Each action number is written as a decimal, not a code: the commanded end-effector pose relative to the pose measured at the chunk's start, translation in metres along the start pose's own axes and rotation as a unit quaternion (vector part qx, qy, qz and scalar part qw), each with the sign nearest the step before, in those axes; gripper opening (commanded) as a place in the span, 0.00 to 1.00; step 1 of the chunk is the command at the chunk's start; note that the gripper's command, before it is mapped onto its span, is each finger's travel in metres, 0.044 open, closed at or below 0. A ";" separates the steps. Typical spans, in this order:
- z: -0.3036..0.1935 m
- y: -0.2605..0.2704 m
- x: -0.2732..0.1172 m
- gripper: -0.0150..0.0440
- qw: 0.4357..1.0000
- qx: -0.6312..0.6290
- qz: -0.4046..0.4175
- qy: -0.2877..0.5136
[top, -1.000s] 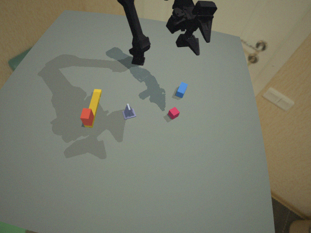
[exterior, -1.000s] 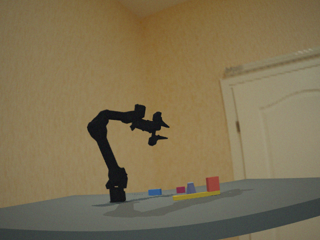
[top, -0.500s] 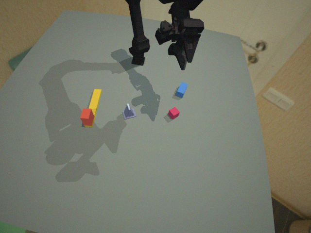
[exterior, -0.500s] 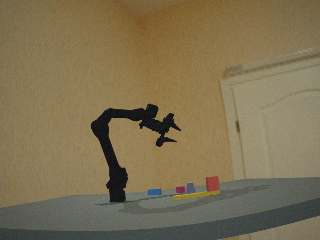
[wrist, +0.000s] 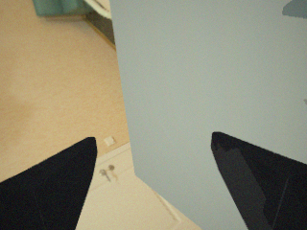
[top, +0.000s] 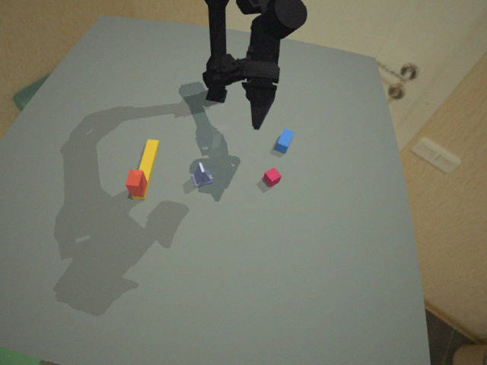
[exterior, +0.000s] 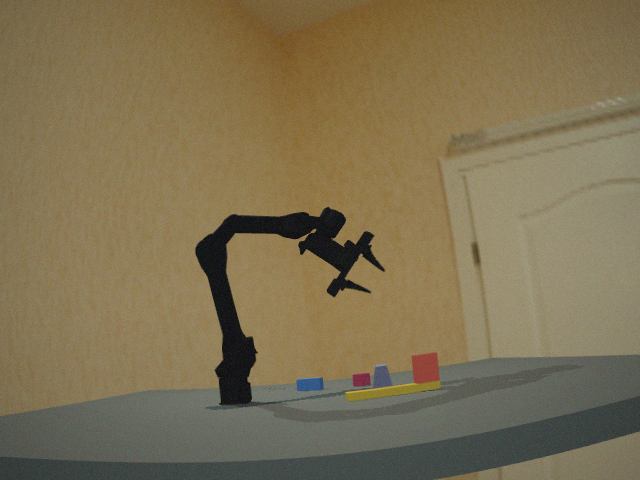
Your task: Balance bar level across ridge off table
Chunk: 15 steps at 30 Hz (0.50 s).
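Observation:
The yellow bar (top: pixel 151 154) (exterior: pixel 378 392) lies on the table left of the ridge in the top view. A red block (top: pixel 135 179) (exterior: pixel 425 367) stands on one end of the bar. The purple-grey ridge (top: pixel 202 178) (exterior: pixel 381 377) stands on the table with nothing on it. My gripper (exterior: pixel 377 281) (wrist: pixel 154 142) is open and empty, high above the table and clear of the bar and ridge. In the top view its fingers overlap, so the gap is hidden. The wrist view shows neither bar nor ridge.
A blue block (top: pixel 284 140) (exterior: pixel 309 383) and a crimson cube (top: pixel 272 177) (exterior: pixel 361 379) lie on the grey table (top: pixel 294 274) (exterior: pixel 180 439), right of the ridge in the top view. The arm's shadow falls around the bar and ridge. The wrist view shows a table edge.

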State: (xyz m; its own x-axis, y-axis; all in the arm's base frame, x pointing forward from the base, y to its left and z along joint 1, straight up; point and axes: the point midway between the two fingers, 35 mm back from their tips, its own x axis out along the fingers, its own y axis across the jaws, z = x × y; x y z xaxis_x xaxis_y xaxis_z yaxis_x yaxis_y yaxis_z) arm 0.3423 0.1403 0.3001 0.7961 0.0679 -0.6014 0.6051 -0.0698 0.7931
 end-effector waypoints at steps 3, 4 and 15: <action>0.024 -0.002 0.017 0.79 0.998 0.047 -0.038 -0.032; 0.029 -0.002 0.020 0.79 0.997 0.056 -0.044 -0.038; 0.081 -0.008 0.045 0.79 0.976 0.159 -0.110 -0.104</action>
State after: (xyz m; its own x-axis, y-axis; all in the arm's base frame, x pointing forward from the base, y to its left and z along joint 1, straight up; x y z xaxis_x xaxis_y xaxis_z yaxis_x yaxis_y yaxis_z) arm 0.3714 0.0755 0.2664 0.6485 -0.0702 -0.7580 0.7023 -0.3290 0.6313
